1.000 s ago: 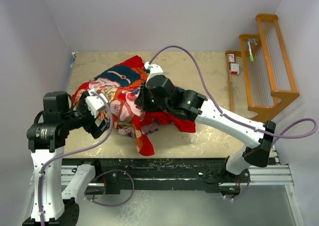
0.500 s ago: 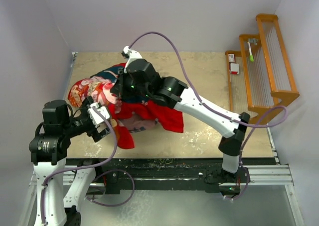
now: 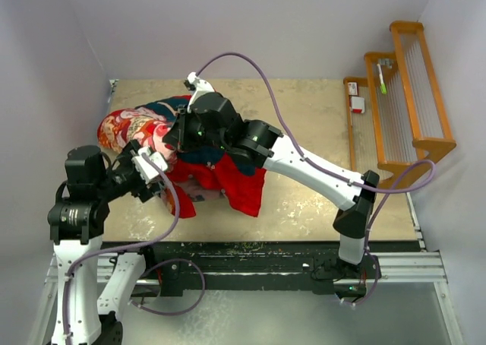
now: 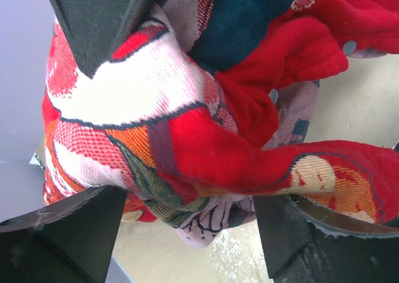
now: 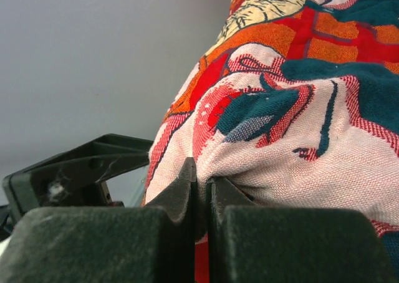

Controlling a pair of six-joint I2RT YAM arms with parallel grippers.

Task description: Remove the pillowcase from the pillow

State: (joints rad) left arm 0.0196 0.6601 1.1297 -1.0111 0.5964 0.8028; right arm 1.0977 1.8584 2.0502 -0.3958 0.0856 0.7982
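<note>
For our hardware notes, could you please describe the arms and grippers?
The left arm and right arm have white links and black joints; a purple cable runs along each. The left gripper and right gripper have black wedge-shaped fingers.

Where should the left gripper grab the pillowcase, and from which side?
Grip the bunched red fold of the pillowcase lying between the left gripper's fingers, coming from the left end: it forms a thick ridge, away from the right gripper's pinch.
</note>
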